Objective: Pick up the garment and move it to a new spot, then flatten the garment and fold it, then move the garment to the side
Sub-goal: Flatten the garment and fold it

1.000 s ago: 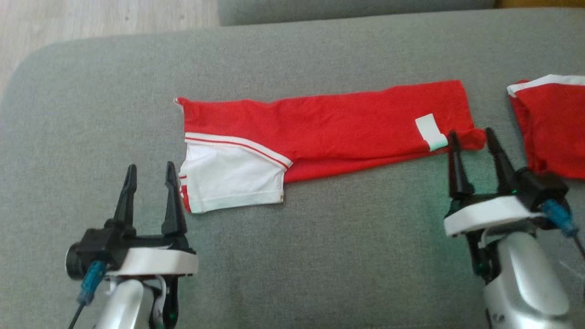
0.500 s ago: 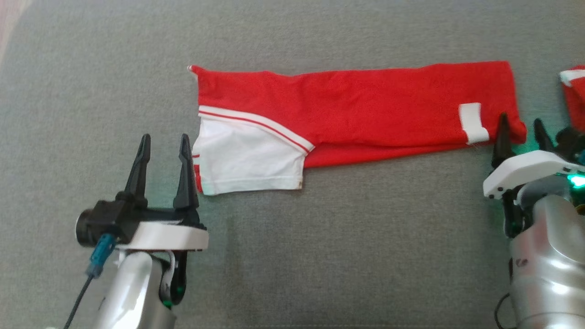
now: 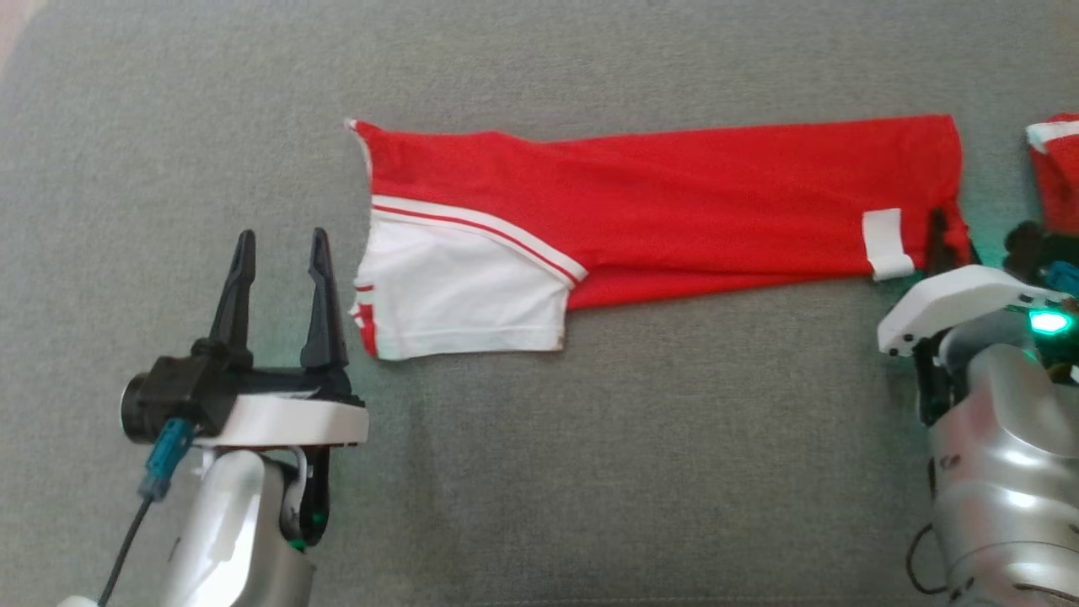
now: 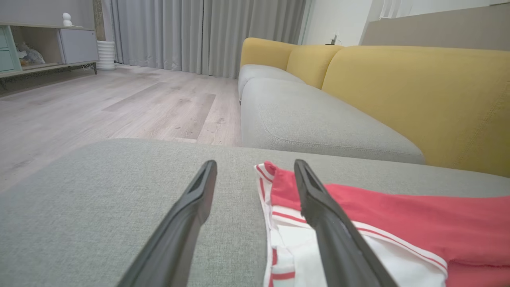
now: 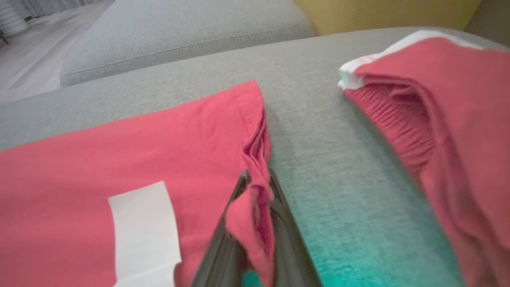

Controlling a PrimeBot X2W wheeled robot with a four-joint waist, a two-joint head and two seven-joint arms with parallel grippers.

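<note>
The garment [image 3: 657, 202] is a red piece with a white panel at its left end, lying as a long folded strip across the grey cushion [image 3: 590, 472]. My right gripper [image 3: 948, 228] is shut on the garment's near right corner, beside a white patch [image 3: 885, 244]. In the right wrist view the red fabric [image 5: 139, 151] bunches between the closed fingers [image 5: 287, 223]. My left gripper [image 3: 281, 240] stands open just left of the white end, holding nothing. In the left wrist view its right finger [image 4: 318, 203] overlaps the garment's edge [image 4: 398, 215].
A second red garment [image 3: 1058, 169] with a white band lies at the right edge, close to my right gripper; it also shows in the right wrist view [image 5: 438, 99]. A yellow-backed sofa [image 4: 398, 91] stands beyond the cushion, with wooden floor [image 4: 119, 103] to the left.
The right gripper has shut on the garment's right corner, and that end now lies stretched a little further right. The left gripper stays open. The head camera tilted down early on.
</note>
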